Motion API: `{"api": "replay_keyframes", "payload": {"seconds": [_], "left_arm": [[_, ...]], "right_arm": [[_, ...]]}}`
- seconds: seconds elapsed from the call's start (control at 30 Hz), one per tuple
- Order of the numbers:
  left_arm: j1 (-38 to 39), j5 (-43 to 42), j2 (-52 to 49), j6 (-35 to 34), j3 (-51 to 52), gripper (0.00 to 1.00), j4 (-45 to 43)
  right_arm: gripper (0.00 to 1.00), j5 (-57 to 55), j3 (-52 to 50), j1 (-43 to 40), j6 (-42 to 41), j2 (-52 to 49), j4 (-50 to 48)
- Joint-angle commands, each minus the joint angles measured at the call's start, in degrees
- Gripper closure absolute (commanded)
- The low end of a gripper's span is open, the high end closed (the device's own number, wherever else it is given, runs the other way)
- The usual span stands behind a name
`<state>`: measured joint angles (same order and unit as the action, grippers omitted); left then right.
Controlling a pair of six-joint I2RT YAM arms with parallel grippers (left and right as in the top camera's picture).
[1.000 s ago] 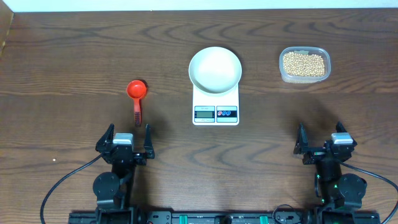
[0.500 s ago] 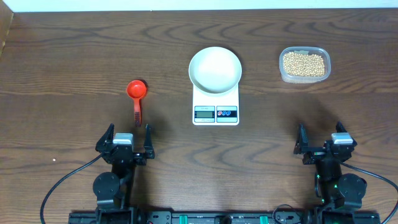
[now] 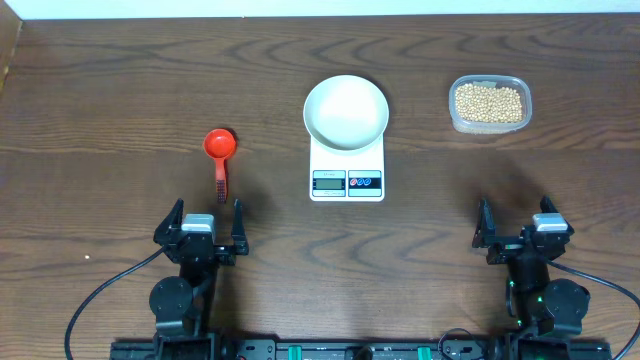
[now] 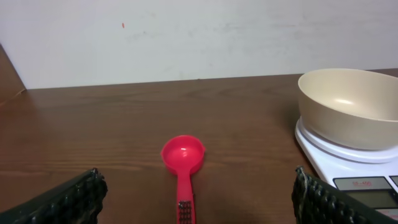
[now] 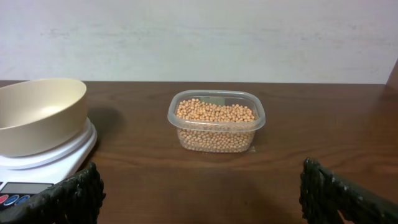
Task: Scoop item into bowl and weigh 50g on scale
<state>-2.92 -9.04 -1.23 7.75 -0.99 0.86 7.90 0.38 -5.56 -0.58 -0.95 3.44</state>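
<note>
**Both grippers held open at the near edge, task items ranged across the bench beyond**

At the left, the left gripper [image 3: 207,214] is seen low over the bench [image 3: 100,80] with its jaws spread wide and nothing held between them. A red scoop [image 3: 219,146] is laid flat just beyond it, handle pointed back toward the gripper and cup turned away; in the left wrist view the handle end falls between the two fingertips, but no contact is made.

At the middle of the bench, the scale [image 3: 346,163] is set with its display and buttons facing the arms. The bowl [image 3: 345,112] is placed upright on its platform and is seen to be empty. Both are found ahead and to the right of the left gripper, and ahead and to the left of the right one, well apart from either.

Further right, the beans [image 3: 488,103] are contained in a clear tub [image 3: 452,110], which is filled almost to the rim and stands apart from the scale.

At the right, the right gripper [image 3: 514,213] is likewise held wide apart and empty, with the tub ahead of it and untouched.
</note>
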Motion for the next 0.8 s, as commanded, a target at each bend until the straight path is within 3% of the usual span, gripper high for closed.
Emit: {"api": "replay_keyframes", "payload": {"seconds": [0.0, 0.2, 0.4, 0.6, 0.77], "left_arm": [[-0.24, -0.42, -0.15, 0.11, 0.76, 0.02, 0.31], [-0.35, -0.35, -4.37, -1.18, -2.43, 0.02, 1.62], [-0.35, -0.35, -20.81, -1.14, -13.99, 0.02, 1.81], [-0.35, -0.59, -45.81, -1.16, -33.64, 0.02, 8.63], [-1.16, -1.27, -67.08, -1.38, -56.59, 0.02, 22.84]], "right_arm": [[0.01, -0.04, -0.07, -0.37, 0.26, 0.42, 0.24], [0.01, -0.04, -0.07, -0.37, 0.24, 0.42, 0.24], [0.01, -0.04, -0.07, -0.37, 0.26, 0.42, 0.24], [0.01, -0.04, -0.07, -0.37, 0.24, 0.42, 0.24], [0.01, -0.04, -0.07, -0.37, 0.26, 0.42, 0.24]]}}
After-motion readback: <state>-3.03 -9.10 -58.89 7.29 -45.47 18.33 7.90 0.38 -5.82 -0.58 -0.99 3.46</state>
